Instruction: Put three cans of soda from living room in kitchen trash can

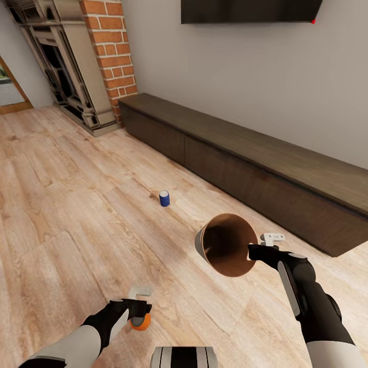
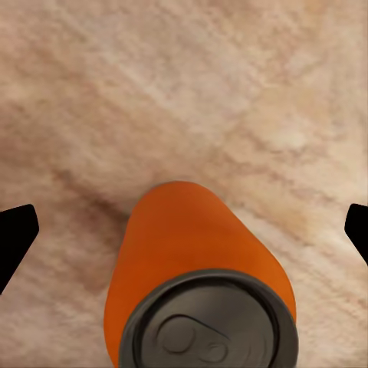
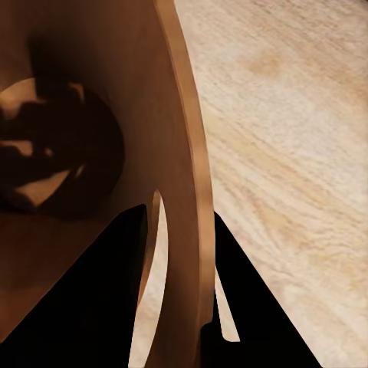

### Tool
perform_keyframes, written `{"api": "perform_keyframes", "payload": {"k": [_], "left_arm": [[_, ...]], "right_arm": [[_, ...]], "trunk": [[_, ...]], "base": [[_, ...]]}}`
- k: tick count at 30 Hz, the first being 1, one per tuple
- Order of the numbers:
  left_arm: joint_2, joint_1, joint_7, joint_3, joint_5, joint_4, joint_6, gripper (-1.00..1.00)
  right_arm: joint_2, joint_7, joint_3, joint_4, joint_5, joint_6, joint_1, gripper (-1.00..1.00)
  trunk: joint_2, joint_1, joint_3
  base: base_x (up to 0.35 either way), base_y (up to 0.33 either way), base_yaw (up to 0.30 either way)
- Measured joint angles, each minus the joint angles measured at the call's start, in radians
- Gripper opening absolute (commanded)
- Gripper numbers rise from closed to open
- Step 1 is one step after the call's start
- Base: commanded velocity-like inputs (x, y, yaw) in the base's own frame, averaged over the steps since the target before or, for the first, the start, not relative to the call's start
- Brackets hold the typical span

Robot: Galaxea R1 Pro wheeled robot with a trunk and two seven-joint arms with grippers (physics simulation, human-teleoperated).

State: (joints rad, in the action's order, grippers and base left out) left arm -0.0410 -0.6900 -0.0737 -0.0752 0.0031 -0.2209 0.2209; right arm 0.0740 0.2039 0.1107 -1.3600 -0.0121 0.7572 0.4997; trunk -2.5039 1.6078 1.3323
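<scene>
An orange can of soda (image 2: 201, 261) sits between the fingers of my left gripper (image 2: 184, 230), top toward the camera. The fingertips (image 2: 17, 238) stand well clear of its sides, so the gripper is open. In the head view this can (image 1: 141, 322) shows just under the left gripper (image 1: 139, 308), low over the floor; whether it rests on the floor I cannot tell. My right gripper (image 1: 257, 250) is shut on the rim of the tash can (image 1: 227, 245), which is tipped with its coppery mouth toward me. The rim (image 3: 188, 192) runs between the right fingers. A blue can of soda (image 1: 164, 198) stands on the floor ahead.
A long dark wooden bench (image 1: 266, 163) runs along the grey wall on the right. A brick fireplace (image 1: 87, 66) stands at the back left, with a black screen (image 1: 250, 10) on the wall above the bench. Pale plank floor (image 1: 76, 204) spreads around me.
</scene>
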Motion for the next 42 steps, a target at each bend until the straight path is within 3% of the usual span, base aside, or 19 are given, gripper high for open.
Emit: {"api": "perform_keyframes", "payload": {"k": [31,42], "left_arm": [[0.0,0.0,0.0,0.0,-0.001,0.0,0.001,1.0],[-0.001,0.0,0.0,-0.001,-0.002,0.0,0.005,1.0]], "right_arm": [[-0.001,-0.008,-0.002,0.003,0.0,0.0,0.0,-1.0],[0.0,-0.008,-0.002,0.003,0.002,0.0,0.0,-1.0]], "trunk": [[0.0,0.0,0.035],[-0.003,0.005,0.078]], "base": [[0.0,0.0,0.0],[0.0,0.0,0.0]]}}
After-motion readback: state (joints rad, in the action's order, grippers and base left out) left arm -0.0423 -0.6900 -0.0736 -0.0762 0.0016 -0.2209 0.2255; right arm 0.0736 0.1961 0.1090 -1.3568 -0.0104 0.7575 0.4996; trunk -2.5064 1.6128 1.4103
